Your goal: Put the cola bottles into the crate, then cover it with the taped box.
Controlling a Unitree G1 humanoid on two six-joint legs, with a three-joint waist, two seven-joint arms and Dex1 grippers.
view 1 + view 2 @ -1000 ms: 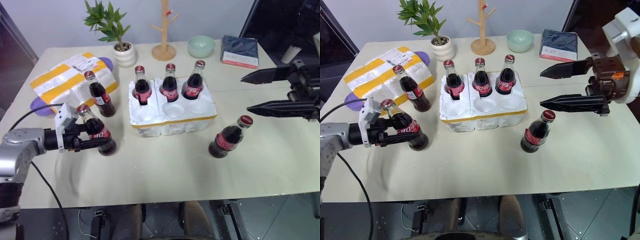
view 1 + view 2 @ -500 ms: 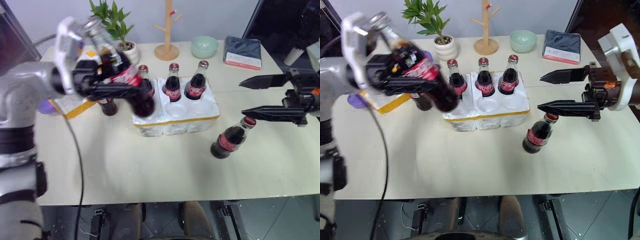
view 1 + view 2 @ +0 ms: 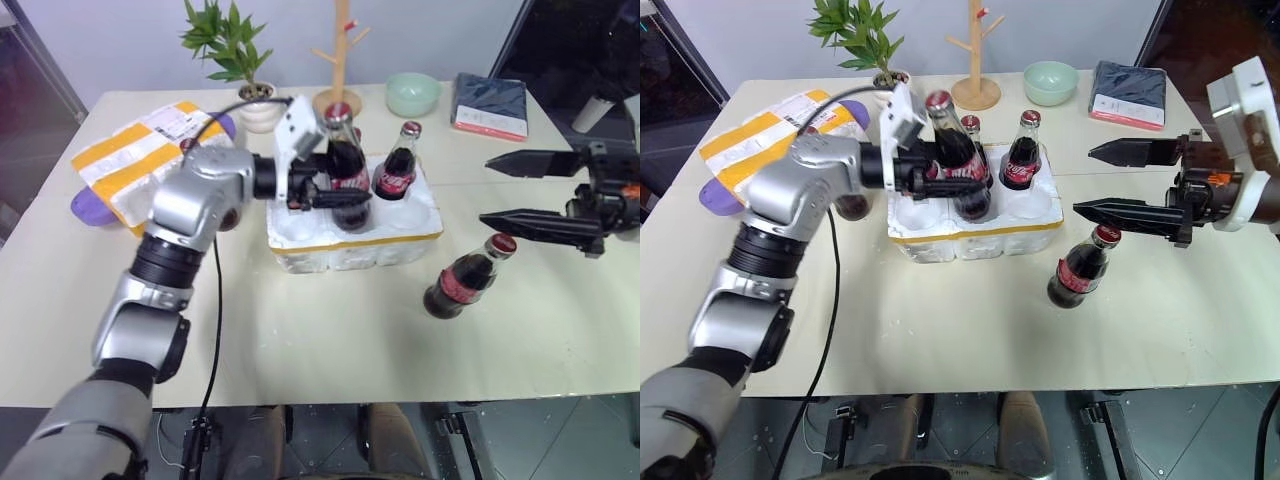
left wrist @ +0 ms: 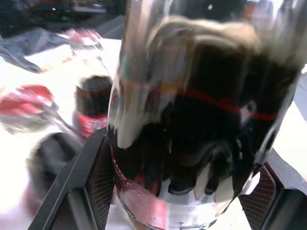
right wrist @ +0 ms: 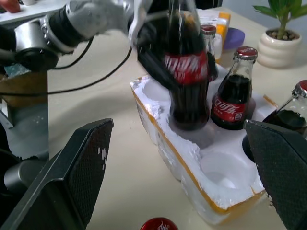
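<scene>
One taped box [image 3: 130,160] sits at the far left of the bench [image 3: 300,330], apart from the crate and not yet needed.

Next along, the left gripper [image 3: 340,188] reaches in level from the left. It is clamped on the belly of a cola bottle [image 3: 343,150], with a finger on either side of the glass. We read the bottle's long axis as close to upright, cap up and leaning slightly. Its base hangs just above the front row of the crate [image 3: 350,250], over what looks like the middle well. The move ahead turns on this: the well lies straight below the base, so we judge it calls for a plain descent with the bottle kept plumb.

Two back-row bottles [image 3: 398,172] show seated behind it. The nearer one [image 3: 971,130] stands close behind the held bottle, so that side has little room.

Right of the crate, a lone bottle [image 3: 462,283] stands on the bench. The right gripper [image 3: 485,188] hovers above it, spread wide and empty, and is much the nearer arm to it.
</scene>
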